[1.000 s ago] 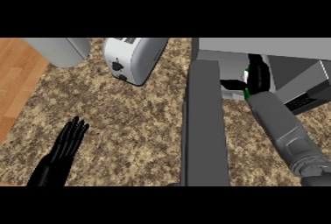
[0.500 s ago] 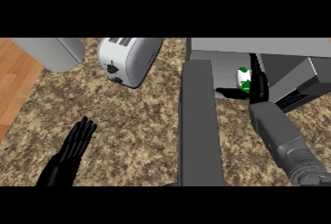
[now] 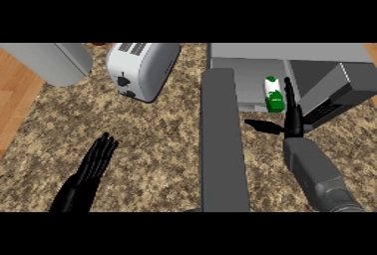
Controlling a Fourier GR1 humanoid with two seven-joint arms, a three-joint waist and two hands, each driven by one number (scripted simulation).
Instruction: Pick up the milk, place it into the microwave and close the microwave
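Note:
The milk (image 3: 273,94), a small white carton with green markings, sits just inside the open microwave (image 3: 243,79) at the upper right. My right hand (image 3: 293,124) is beside it on its right, fingers straight and pointing into the cavity, thumb spread out to the left below the carton; it holds nothing. The microwave's grey door (image 3: 221,149) hangs open, running down the middle of the view. At the lower left my left hand (image 3: 94,160) rests flat and open on the speckled counter.
A white toaster (image 3: 140,67) stands at the upper middle, left of the microwave door. A grey rounded container (image 3: 53,61) is at the upper left. The counter's left edge meets a wooden surface (image 3: 13,99).
My right hand has let go of the milk and drawn back slightly, thumb now spread out. The carton stays in the microwave. The left hand has moved slightly to the right on the counter.

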